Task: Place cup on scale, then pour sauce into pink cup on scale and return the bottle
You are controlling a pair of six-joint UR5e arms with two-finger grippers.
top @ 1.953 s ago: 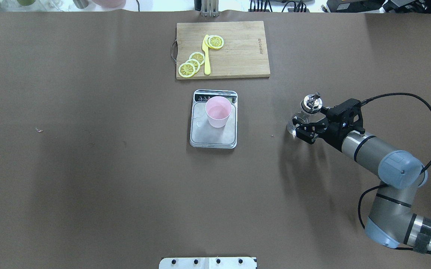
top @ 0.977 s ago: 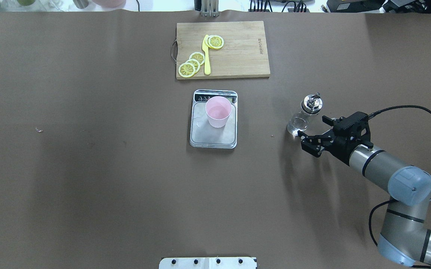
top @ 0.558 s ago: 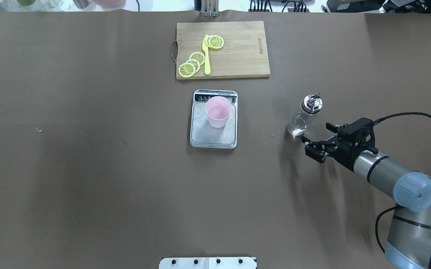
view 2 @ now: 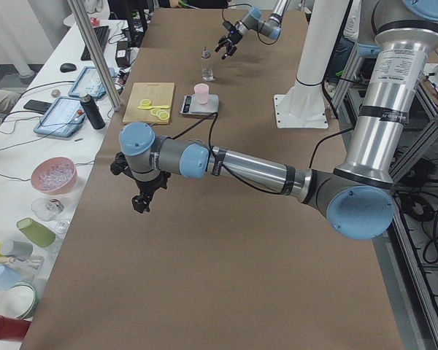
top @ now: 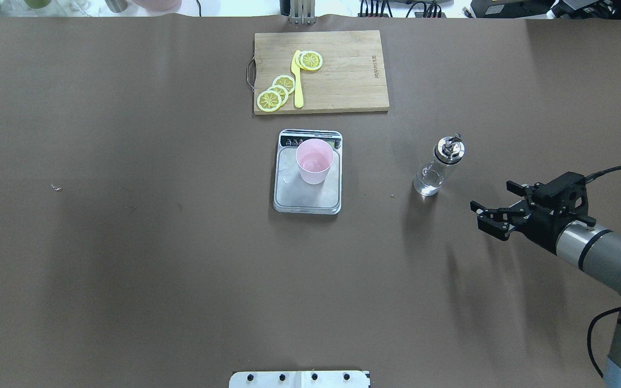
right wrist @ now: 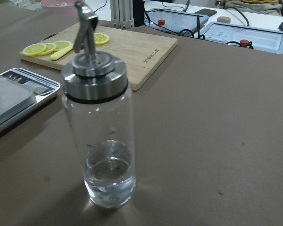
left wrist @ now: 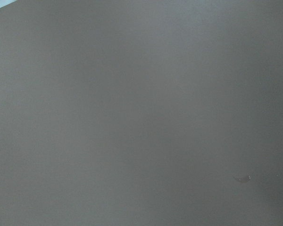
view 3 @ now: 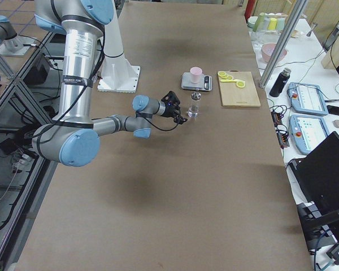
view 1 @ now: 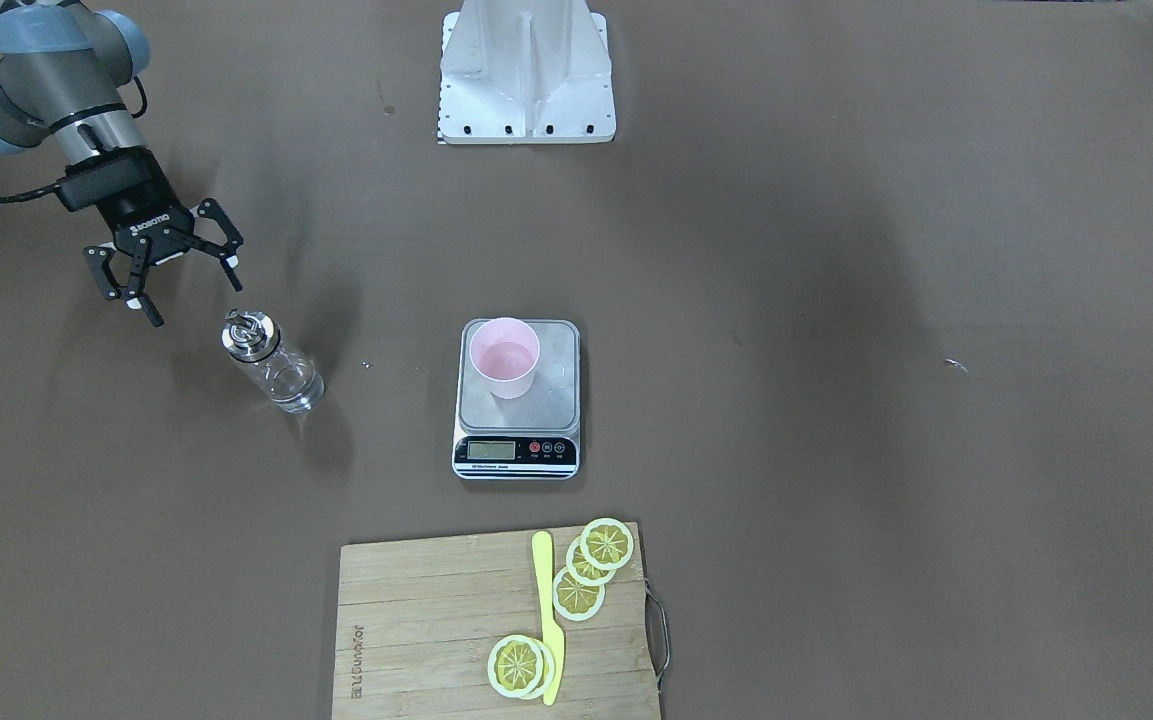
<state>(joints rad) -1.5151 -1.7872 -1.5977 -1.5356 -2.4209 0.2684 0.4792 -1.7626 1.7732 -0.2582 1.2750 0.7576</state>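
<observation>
Even overhead light, soft shadows on worktop (top: 127, 242); bottle (right wrist: 101, 136) sharp, cap glinting, background soft; left wrist view dim, featureless.

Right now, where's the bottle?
Overhead view: the bottle stands upright on the table, right of the scale, between it and the right gripper, not gripped.

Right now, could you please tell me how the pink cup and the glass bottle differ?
The cup is opaque pink; the bottle is clear glass. The cup is open-topped; the bottle wears a metal pourer cap. The cup stands on the scale; the bottle stands on the table beside it. Both stand upright.
</observation>
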